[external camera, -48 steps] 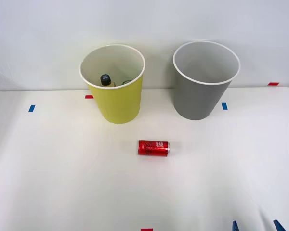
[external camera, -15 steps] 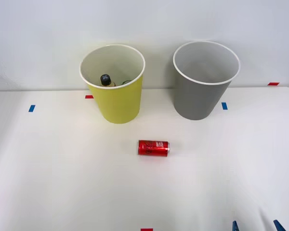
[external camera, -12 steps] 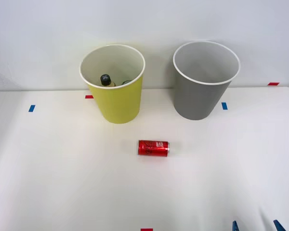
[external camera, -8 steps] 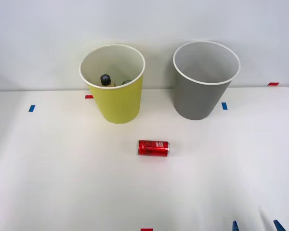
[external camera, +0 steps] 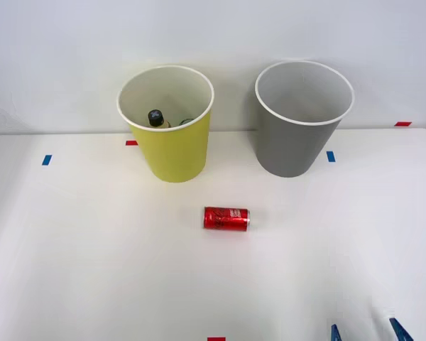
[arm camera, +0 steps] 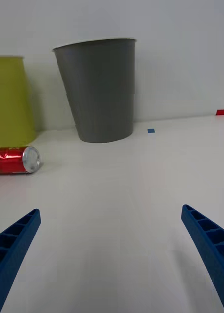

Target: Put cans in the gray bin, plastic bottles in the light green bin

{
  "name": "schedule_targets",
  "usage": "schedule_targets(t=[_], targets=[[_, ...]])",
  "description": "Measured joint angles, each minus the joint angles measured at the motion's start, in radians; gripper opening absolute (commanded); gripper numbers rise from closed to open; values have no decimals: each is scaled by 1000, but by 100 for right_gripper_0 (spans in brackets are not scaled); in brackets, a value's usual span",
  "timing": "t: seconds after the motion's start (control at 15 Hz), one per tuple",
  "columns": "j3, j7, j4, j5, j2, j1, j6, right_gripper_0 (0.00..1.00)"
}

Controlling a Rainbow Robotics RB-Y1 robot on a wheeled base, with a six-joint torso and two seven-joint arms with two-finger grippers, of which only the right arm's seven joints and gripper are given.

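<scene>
**Open gripper low at table edge, can waiting on its side**

Gripper (external camera: pixel 366 332) sits at the near edge of the table (external camera: pixel 85 270), fingers (arm camera: pixel 16 239) spread wide, nothing btwn them. Wrist view looks low across the tabletop, w/ empty surface ahead.

Can (external camera: pixel 226 218) lies on its side mid-table, off to the gripper's left and well apart from it. Silver end faces the gripper side in the wrist view (arm camera: pixel 14 160). It's not lined up btwn the fingers at all, so the approach needs a good sideways shift.

Risks from here, as I read it:
- Can is round and lying down, so it rolls. A finger nudging it before closing could send it rolling toward or away from the bins.
- Closing across the ends vs. the body matters; a skewed grip on slick metal may squirt the can out.
- Coming in this low, fingers could scrape the table.

Beyond the can: gray bin (external camera: pixel 303 117) stands at the back right, looks empty from above, and is the target. Green bin (external camera: pixel 167 124) is at the back left, just beside the can in the wrist view, w/ a bottle (external camera: pixel 155 118) cap showing inside, so that half looks done.

More risks at the drop:
- Bins are tall and tapered; clipping the rim w/ the can or arm could tip one over.
- Bins are alike in size and near each other, so a short swing could drop the can in green by mistake.
- Releasing too far out means the can bounces off the white rim.
</scene>
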Motion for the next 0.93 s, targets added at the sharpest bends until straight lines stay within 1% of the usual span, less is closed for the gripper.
schedule_targets(t=[0.13,0.33,0.47,0.6,0.87,0.93], targets=[[6,15,-48,13,-55,-2,0,100],[-4,37,-91,93,-174,-34,3,100],[-8,43,-121,143,-267,-78,32,100],[-5,46,-203,172,-351,-107,151,100],[23,41,-433,184,-500,-147,445,100],[36,39,-473,184,-535,-170,504,100]])
